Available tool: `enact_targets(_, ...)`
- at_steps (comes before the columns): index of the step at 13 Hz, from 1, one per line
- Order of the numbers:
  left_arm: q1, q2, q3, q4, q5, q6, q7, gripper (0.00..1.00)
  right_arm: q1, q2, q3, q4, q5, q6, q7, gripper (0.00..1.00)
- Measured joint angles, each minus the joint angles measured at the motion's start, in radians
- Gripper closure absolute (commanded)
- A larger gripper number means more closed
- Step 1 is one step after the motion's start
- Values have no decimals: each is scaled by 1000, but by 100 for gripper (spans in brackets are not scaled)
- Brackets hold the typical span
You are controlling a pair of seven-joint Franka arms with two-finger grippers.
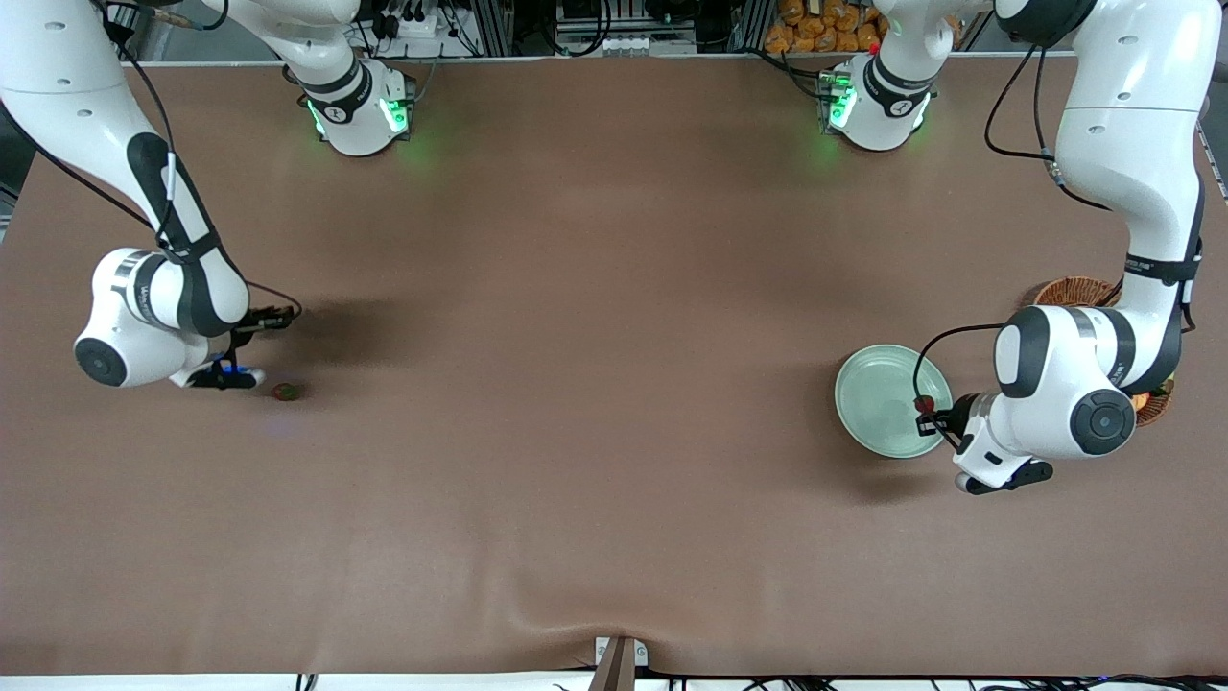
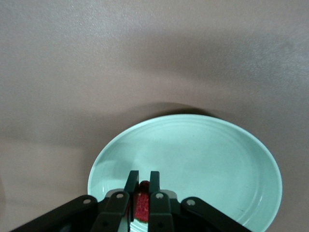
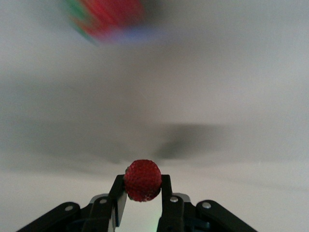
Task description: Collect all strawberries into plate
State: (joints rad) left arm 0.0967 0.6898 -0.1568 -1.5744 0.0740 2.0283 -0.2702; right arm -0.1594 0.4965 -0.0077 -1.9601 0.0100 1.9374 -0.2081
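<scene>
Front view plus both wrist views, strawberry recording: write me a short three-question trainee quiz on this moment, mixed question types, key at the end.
1. True or false: the left gripper holds a strawberry over the plate.
2. What is clamped in the right gripper?
A. an apple
B. a second strawberry
C. nothing
3. Fill in: a third strawberry lies on the ____, at the right arm's end.

Key
1. True; the plate itself holds no berry yet.
2. B
3. table
</scene>
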Motion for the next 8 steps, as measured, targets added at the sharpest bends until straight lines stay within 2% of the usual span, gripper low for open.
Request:
enact_targets(1, 0, 4, 0, 0, 0, 1, 0, 0, 1, -4, 31, 41, 0, 1, -9, 100)
enact_targets(5, -3, 2, -12, 12, 0, 4, -1, 0, 36, -11, 173, 162, 2, 91, -19, 100)
enact_targets(8, -41, -26, -39, 24, -1, 5, -73, 0, 169, -9, 193, 201, 3, 215, -19, 100)
